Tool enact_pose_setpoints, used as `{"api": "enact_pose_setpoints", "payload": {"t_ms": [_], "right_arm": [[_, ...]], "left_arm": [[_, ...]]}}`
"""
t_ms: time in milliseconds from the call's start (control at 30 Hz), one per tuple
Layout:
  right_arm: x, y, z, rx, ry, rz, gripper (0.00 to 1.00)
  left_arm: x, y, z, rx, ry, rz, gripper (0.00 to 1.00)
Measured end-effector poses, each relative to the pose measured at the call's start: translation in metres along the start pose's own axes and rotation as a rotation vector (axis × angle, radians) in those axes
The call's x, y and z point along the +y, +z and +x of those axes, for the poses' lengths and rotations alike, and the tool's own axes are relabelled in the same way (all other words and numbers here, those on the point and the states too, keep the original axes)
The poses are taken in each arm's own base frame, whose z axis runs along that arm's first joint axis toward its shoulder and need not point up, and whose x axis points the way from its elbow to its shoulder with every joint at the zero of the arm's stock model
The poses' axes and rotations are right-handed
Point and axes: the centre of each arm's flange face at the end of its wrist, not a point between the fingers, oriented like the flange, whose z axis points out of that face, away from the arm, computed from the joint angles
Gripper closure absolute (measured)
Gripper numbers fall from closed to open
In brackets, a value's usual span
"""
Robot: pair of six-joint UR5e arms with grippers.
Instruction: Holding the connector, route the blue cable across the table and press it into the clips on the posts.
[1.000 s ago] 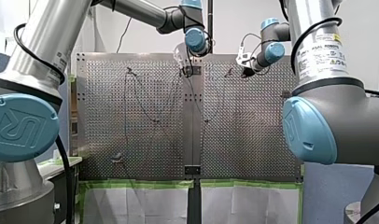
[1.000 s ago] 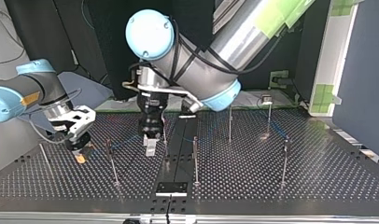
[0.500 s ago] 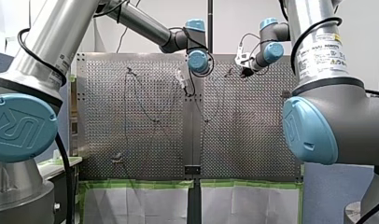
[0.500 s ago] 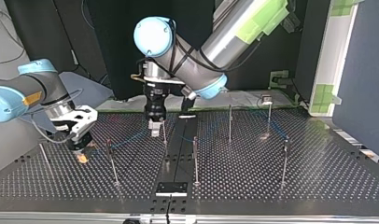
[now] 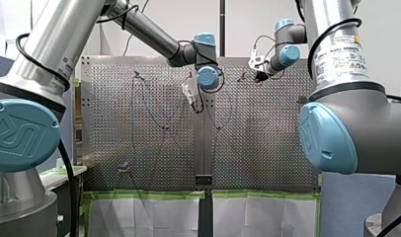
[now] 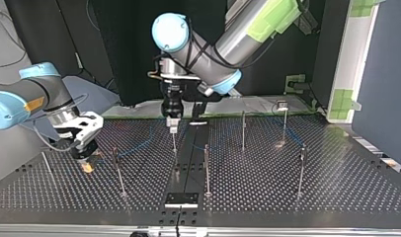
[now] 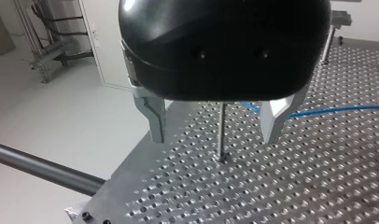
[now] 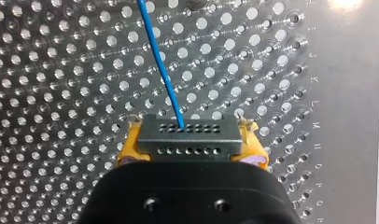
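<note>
Connector (image 8: 187, 135), grey metal block with two rows of small holes: clamped between the yellow pads (image 8: 129, 148) of my right gripper (image 8: 190, 142), which is closed on it. Located low over the table at the top view's left.

Blue cable (image 8: 162, 65), thin, round: leaves the top face of the connector and runs ahead of the gripper over the perforated metal table (image 8: 61, 70). In the top view it continues in loose curves (image 6: 139, 145) towards the posts in the middle.

My left gripper (image 7: 215, 126), black body, two bare metal fingers (image 7: 155, 116): spread wide, gripping nothing. One thin upright metal post (image 7: 220, 133) stands in the gap between them, touching neither. The cable passes behind the farther finger.

Posts, thin metal rods, several, standing upright and well apart across the table, for example (image 6: 206, 168) and (image 6: 301, 170). Whether the cable sits in any clip cannot be told.

Writing:
- Letters stamped in a column along the table's edge (image 8: 315, 125); K, L, M, N, O are legible.
- UR logo, raised, on the blue joint cap (image 5: 18, 136) of my left arm.
- White label with yellow warning marks (image 5: 337, 57) on my right arm; print too small to read.
</note>
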Motion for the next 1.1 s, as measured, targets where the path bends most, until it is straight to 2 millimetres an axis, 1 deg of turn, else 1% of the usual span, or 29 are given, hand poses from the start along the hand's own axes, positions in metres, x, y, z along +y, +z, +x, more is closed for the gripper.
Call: {"api": "enact_pose_setpoints", "payload": {"t_ms": [433,933,1100], "right_arm": [[0.0,0.0,0.0,0.0,0.0,-0.002,1.0],[-0.001,0.0,0.0,-0.001,0.001,-0.003,1.0],[-0.001,0.0,0.0,0.0,0.002,-0.003,1.0]], "left_arm": [[0.024,-0.02,0.034,0.0,0.069,-0.001,0.0],[0.053,-0.046,0.067,0.0,0.077,0.001,0.0],[0.071,-0.048,0.077,-0.002,0.079,-0.019,0.0]]}}
